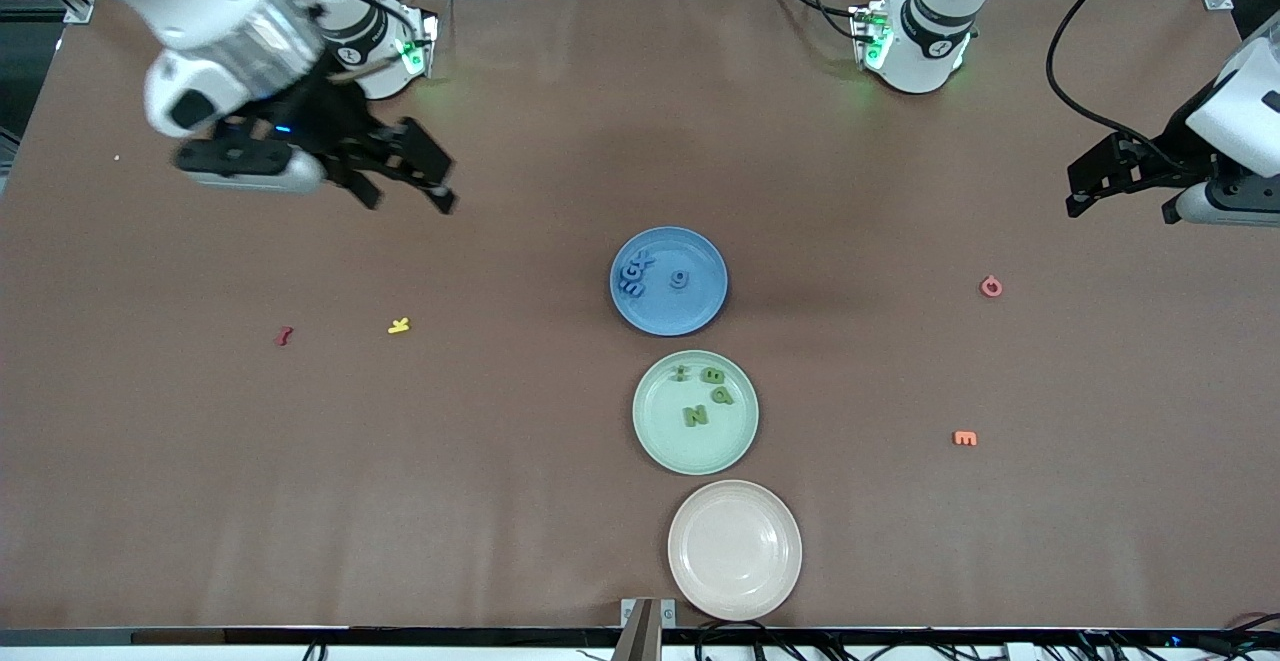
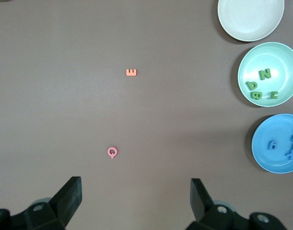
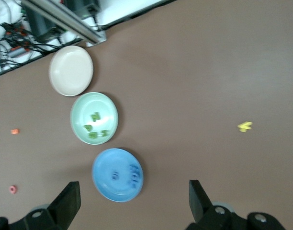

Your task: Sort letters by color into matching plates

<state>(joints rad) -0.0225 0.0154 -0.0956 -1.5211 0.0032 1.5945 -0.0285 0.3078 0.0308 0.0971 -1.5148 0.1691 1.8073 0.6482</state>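
Note:
The blue plate [image 1: 690, 311] holds several blue letters [image 1: 633, 273]. The mint green plate [image 1: 665, 436], nearer the front camera, holds several green letters [image 1: 695, 414]. Both plates show in the left wrist view [image 2: 268, 158] [image 2: 285, 62] and in the right wrist view [image 3: 108, 189] [image 3: 96, 103]. My right gripper [image 1: 410, 199] [image 3: 134, 194] is open and empty, up over bare table toward the right arm's end. My left gripper [image 1: 1075, 196] [image 2: 136, 191] is open and empty, up over the left arm's end of the table.
A beige-pink plate [image 1: 735, 551] stands empty near the front edge. A yellow k [image 1: 399, 325] and a red letter [image 1: 284, 336] lie toward the right arm's end. A pink letter [image 1: 991, 287] and an orange letter [image 1: 965, 438] lie toward the left arm's end.

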